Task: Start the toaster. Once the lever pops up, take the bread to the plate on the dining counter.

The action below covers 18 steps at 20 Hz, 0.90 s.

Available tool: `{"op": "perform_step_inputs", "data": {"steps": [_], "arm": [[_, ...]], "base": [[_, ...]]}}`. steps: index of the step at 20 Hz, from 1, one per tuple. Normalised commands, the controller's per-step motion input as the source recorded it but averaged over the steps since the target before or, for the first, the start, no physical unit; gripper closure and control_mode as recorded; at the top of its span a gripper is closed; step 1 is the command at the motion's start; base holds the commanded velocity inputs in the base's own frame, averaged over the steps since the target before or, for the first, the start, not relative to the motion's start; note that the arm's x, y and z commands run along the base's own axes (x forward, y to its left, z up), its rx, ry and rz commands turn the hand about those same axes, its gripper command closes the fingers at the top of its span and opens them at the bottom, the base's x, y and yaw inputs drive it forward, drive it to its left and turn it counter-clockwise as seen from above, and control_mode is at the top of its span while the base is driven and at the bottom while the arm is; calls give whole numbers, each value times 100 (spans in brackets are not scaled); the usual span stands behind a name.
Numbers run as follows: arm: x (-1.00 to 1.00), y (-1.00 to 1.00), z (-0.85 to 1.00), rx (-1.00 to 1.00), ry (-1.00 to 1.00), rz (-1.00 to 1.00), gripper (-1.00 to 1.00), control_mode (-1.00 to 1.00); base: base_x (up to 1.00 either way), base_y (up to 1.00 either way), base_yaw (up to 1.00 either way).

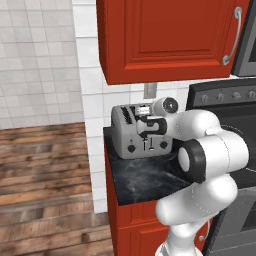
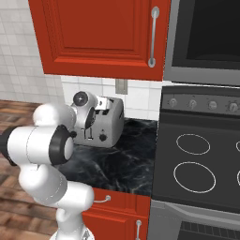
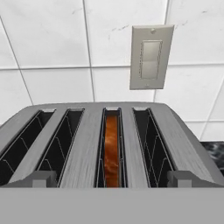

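So the toaster (image 1: 135,131) is parked at the back left of a narrow black marble countertop (image 1: 145,180), pushed up close to the white tiled wall (image 3: 52,39). The counter's left edge is met just beside the toaster's left side, with open wood floor (image 1: 45,175) dropping away past it. To the right, the counter is bounded by a black stove (image 2: 201,159), and a decent stretch of bare marble is left in front of the toaster. Overhead room is capped by a red wall cabinet (image 1: 165,35).

The gripper (image 1: 145,125) is held right at the toaster's front top edge, jaws spread wide, nothing grasped. From the hand view, the bread (image 3: 111,153) is seen sunk down in the third slot from the left, browned edge showing. A light switch plate (image 3: 150,56) is mounted on the wall behind
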Motion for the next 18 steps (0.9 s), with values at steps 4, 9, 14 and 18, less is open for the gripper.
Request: {"op": "perform_step_inputs", "data": {"steps": [4, 9, 14, 18], "arm": [[9, 0, -2, 0, 0, 0, -100, -100], [8, 0, -6, 0, 1, 0, -100, -100], [3, 0, -9, 0, 1, 0, -100, -100], [0, 0, -5, 0, 1, 0, -100, -100]], "base": [[0, 0, 0], [0, 0, 0], [0, 0, 0], [0, 0, 0]]}}
